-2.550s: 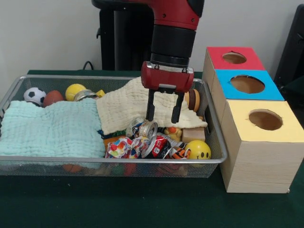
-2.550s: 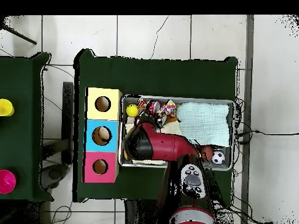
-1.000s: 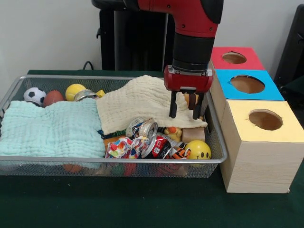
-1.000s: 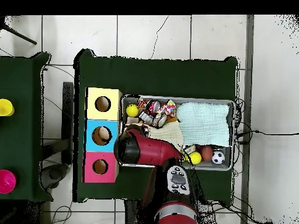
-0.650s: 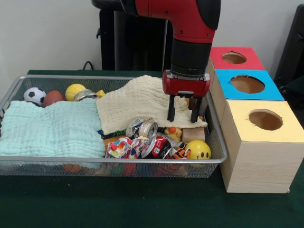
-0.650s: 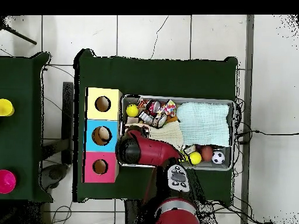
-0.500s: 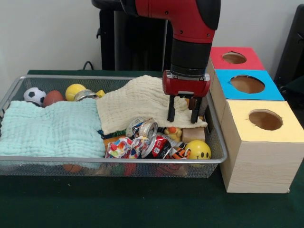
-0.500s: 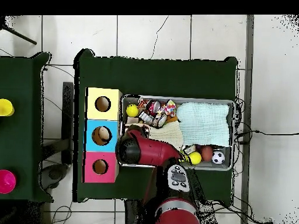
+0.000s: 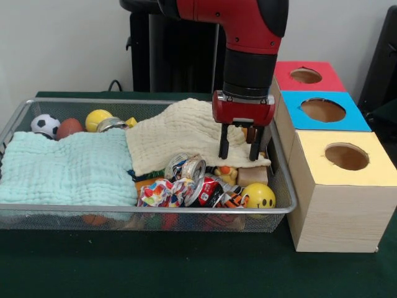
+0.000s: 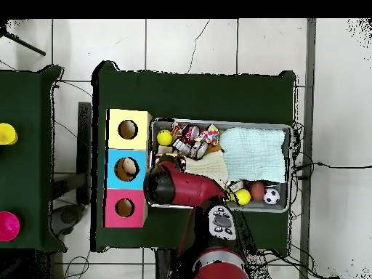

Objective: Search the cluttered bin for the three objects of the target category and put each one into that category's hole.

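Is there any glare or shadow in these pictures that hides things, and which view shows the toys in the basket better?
Front view: even light, no strong glare; only small glints on the crushed cans; the end effector hangs open over the cream cloth, with hardly any shadow. Overhead view: the arm covers part of the basket, and the toys look tiny, so the front view shows them better.

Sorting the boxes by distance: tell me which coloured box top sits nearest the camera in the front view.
The yellow-topped box; the blue one and red one line up behind it.

The yellow duck point(image 9: 226, 173) lies half buried among the clutter.
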